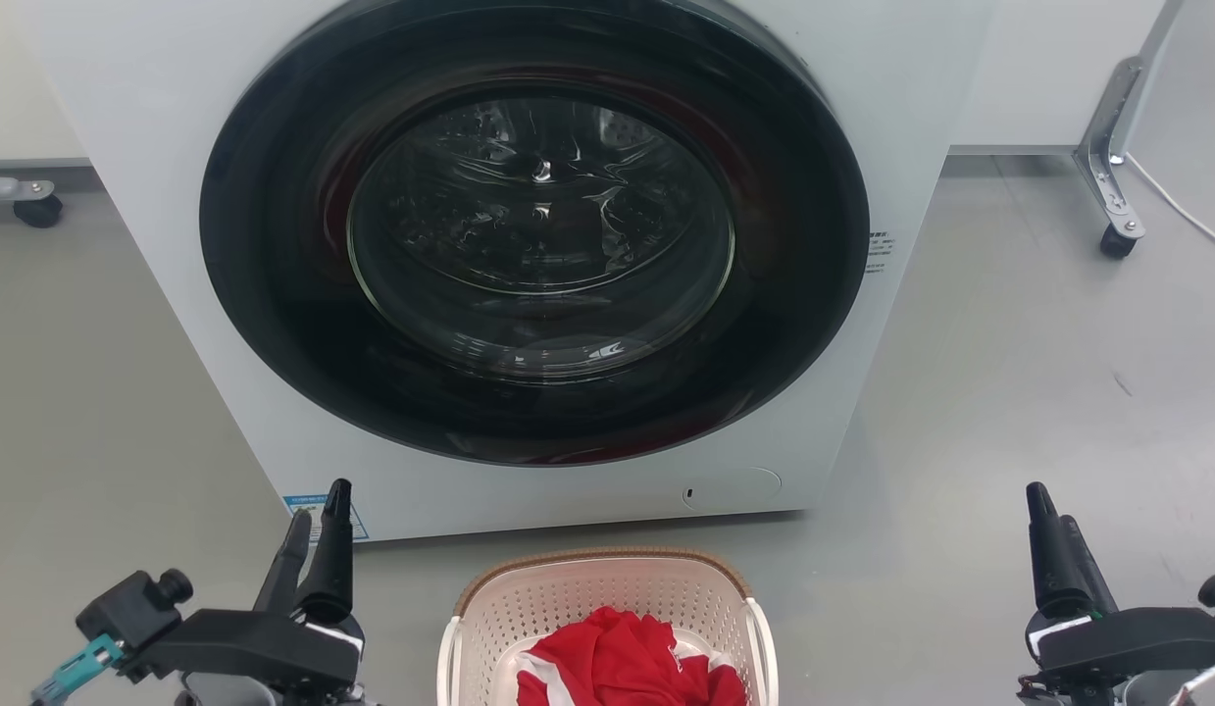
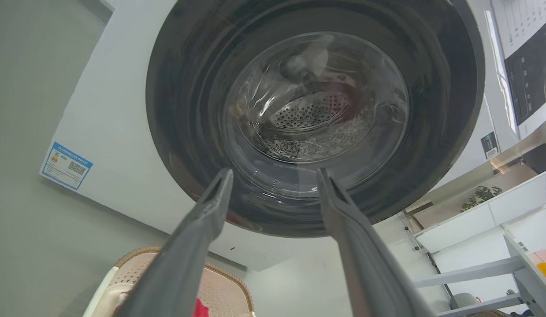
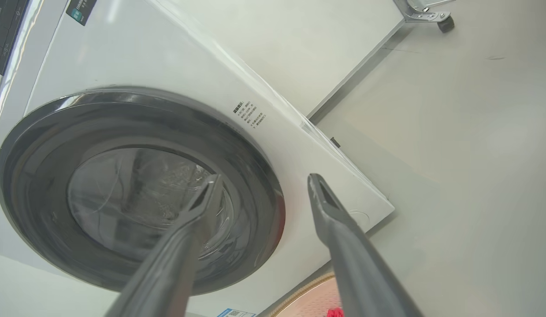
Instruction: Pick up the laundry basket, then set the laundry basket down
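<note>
Two grippers are listed, both empty: the left gripper [image 1: 318, 502] is held at the lower left of the head view with its two long dark fingers parted, as is confirmed by its wrist view, and the right gripper [image 1: 1050, 505] is held at the lower right, its fingers likewise spread with nothing between them. One cream-white perforated plastic laundry basket [image 1: 587, 593] with a brown woven-look rim is found on the grey floor [image 1: 1009, 392], just in front of the white front-loading washing machine [image 1: 156, 245] and between the two grippers, well apart from each. One crumpled red garment [image 1: 627, 657] with white trim is contained in it. Two white side handles are noted, the left handle [image 1: 448, 662] and the right handle [image 1: 764, 642]; neither is touched. Step in hand, as judged: the approach to the pick-up, with the lift not yet begun. For a sound grasp, both arms are best lowered and drawn inward so that each handle is taken at matching height, and the fingers are to be closed only once a handle is seated well between them. The basket is best raised level, by both arms at one pace, so that the garment is not tipped out, and kept clear of the machine's dark-ringed glass door [image 1: 538, 226].
</note>
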Controlling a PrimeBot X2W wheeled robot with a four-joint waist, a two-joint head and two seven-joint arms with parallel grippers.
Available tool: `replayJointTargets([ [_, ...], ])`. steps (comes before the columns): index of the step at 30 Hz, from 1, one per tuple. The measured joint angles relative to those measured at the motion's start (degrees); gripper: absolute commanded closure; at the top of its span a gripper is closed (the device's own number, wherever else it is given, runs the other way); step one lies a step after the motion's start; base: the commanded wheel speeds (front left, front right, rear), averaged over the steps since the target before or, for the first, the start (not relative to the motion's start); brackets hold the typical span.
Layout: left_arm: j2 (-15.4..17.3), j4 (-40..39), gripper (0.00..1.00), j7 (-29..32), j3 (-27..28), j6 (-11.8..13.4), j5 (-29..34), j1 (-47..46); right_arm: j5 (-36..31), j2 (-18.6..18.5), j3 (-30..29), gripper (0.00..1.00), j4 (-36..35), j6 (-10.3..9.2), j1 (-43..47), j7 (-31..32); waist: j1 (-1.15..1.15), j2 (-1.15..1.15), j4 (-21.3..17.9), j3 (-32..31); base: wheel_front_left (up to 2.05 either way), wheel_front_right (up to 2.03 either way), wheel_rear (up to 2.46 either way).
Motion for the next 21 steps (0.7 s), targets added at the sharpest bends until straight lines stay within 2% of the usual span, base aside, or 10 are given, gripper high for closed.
replayJointTargets([
  [9,1.12,-1.63,0.00,-1.98,-2.85,1.49,8.60,-0.54,-9.32,-1.82,3.31,0.00,-1.37,-1.51,-0.20,-1.86,0.00,0.00,-0.04,-0.02,0.00,0.00,0.00],
  [21,1.66,-2.40,0.00,-4.41,-6.05,3.30,16.95,-0.58,-19.65,-3.48,6.60,0.00,-2.63,-3.44,-0.53,-4.30,0.00,0.00,-0.15,-0.06,0.00,0.00,0.00],
])
